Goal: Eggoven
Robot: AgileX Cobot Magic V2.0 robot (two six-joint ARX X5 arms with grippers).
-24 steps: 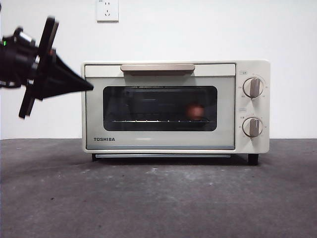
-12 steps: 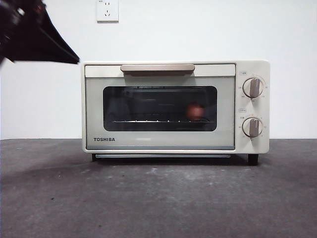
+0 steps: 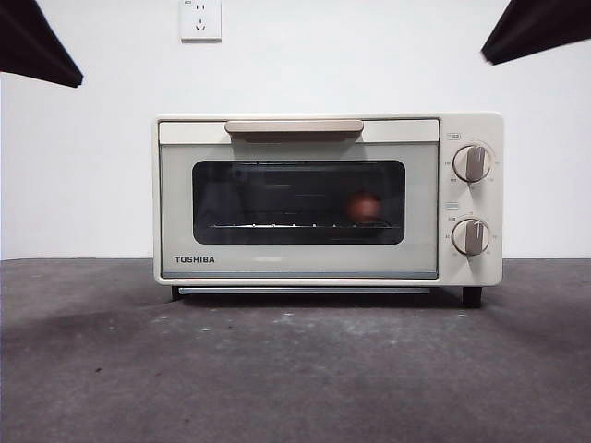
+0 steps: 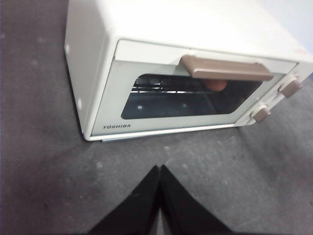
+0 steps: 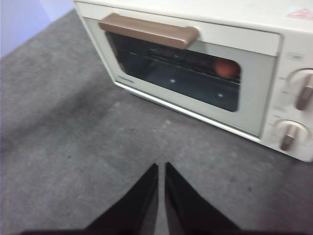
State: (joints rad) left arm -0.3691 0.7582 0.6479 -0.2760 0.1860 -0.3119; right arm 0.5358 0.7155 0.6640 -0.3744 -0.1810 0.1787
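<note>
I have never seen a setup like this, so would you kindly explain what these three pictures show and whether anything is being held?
This is a two-armed robot at a dark grey table. One camera looks level across the table; the other two sit on the wrists, looking down past each arm's black end effector. The left end effector and right end effector are both shut and hold nothing. On the table stands a cream boxy TOSHIBA toaster oven, door closed. Through its dark glass window you see a small reddish-brown egg on the rack.

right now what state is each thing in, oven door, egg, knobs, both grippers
toaster oven: door shut, upright on the table
egg: inside the oven on the rack, behind the glass
two knobs: pointers upright
left gripper: shut, holding nothing, above the table before the oven
right gripper: shut, holding nothing, likewise
</note>
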